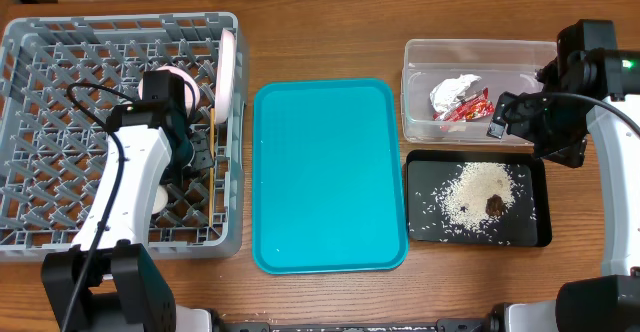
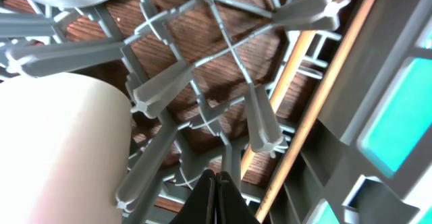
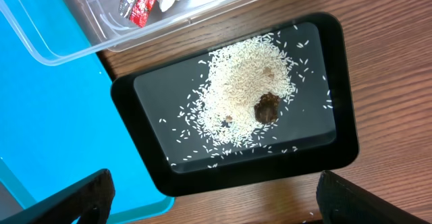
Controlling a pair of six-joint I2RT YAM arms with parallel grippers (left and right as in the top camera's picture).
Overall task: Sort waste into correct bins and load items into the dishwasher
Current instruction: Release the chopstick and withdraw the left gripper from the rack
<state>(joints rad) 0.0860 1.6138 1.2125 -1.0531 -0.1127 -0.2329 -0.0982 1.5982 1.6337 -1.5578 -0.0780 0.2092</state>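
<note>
The grey dish rack [image 1: 120, 22] holds a plate [image 1: 227, 67] on edge beside the chopsticks [image 2: 297, 96]. The left gripper [image 2: 216, 183] moves above the rack's floor, fingers pressed together. Past the teal tray [image 1: 328, 172] on the wooden table [image 1: 320, 32], the wrapper [image 1: 458, 97] lies in the clear tub [image 1: 480, 42]. Rice [image 1: 478, 192] and a brown scrap [image 1: 496, 205] lie on the black tray [image 1: 420, 172], under the right gripper [image 3: 216, 200], fingers wide apart.
</note>
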